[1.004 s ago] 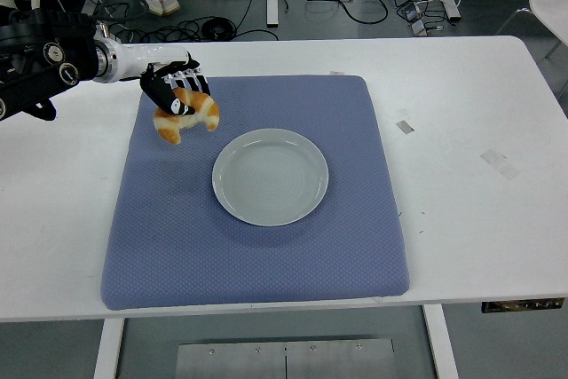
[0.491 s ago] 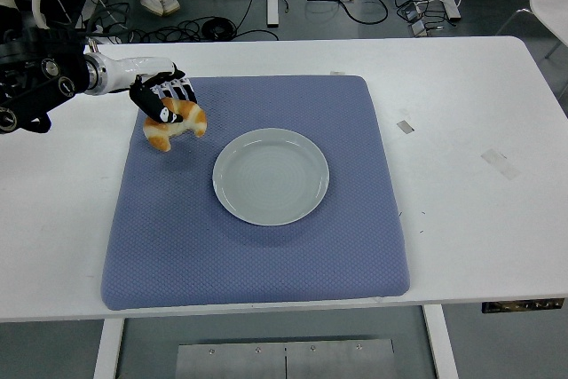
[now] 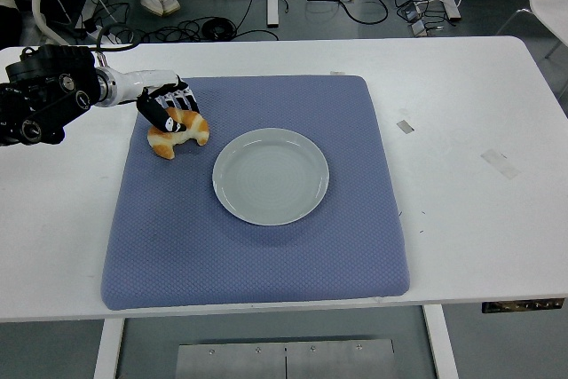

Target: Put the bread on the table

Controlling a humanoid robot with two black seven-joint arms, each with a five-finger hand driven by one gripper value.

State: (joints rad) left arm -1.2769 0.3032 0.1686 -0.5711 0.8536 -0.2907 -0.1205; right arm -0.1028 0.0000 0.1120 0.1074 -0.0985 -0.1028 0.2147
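Observation:
A golden croissant-shaped bread [image 3: 180, 135] lies low on the far left part of the blue mat [image 3: 257, 246], left of the plate. My left hand [image 3: 167, 105] reaches in from the left edge and its black fingers curl over the top of the bread, still grasping it. Whether the bread rests on the mat or hovers just above it I cannot tell. The right arm is out of view.
An empty pale grey plate [image 3: 271, 176] sits in the middle of the mat. Bare white table [image 3: 470, 184] stretches to the right, with small tape marks [image 3: 499, 163]. Cables and a person's shoes show on the floor beyond the far edge.
My left hand has drawn back to the left and lowered with the bread, which now sits down at the mat's surface instead of hanging above it.

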